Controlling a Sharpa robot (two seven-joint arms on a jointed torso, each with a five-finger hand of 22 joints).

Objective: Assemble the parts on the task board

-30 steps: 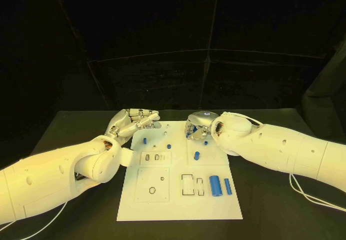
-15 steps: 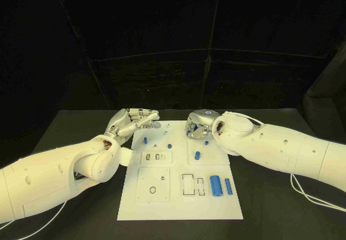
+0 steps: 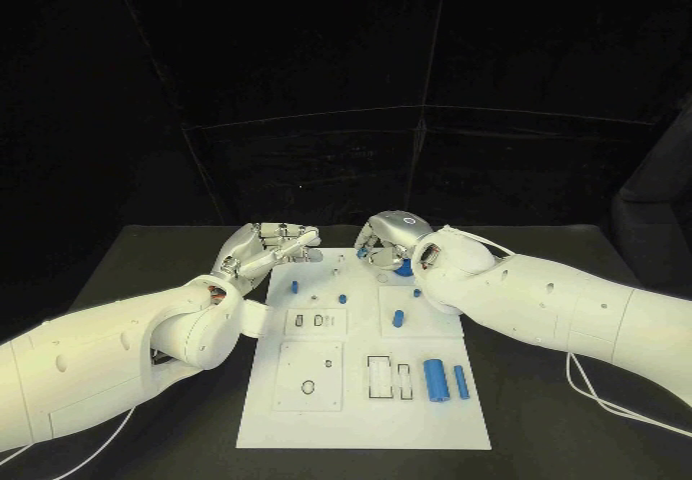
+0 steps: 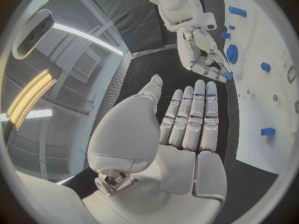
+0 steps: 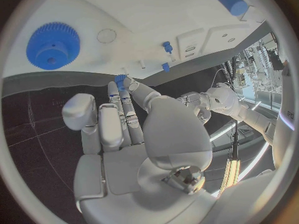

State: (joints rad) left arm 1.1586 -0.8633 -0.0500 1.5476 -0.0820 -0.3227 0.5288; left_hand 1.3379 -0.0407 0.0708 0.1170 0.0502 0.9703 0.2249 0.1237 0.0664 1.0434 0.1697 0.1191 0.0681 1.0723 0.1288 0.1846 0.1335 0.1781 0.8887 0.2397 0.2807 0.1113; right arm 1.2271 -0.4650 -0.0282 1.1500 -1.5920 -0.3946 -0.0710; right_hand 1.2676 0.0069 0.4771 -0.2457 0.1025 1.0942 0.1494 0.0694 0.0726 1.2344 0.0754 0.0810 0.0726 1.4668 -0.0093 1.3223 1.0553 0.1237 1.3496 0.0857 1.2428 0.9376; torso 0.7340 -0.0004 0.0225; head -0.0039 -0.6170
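Over black table (image 3: 144,260), right hand (image 3: 387,243) pinching small blue part (image 5: 120,78).

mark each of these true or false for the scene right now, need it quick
1. The right robot hand pinches a small blue part at its fingertips. True.
2. The blue gear is held in the left robot hand. False: it lies on the task board near the right robot hand; the left robot hand holds nothing, its fingers straight.
3. Two blue cylinders lie side by side on the board's near right part. True.
4. The task board lies on a wooden table. False: the table is black.
5. The left robot hand rests flat on the board's near edge. False: it is by the far left corner.
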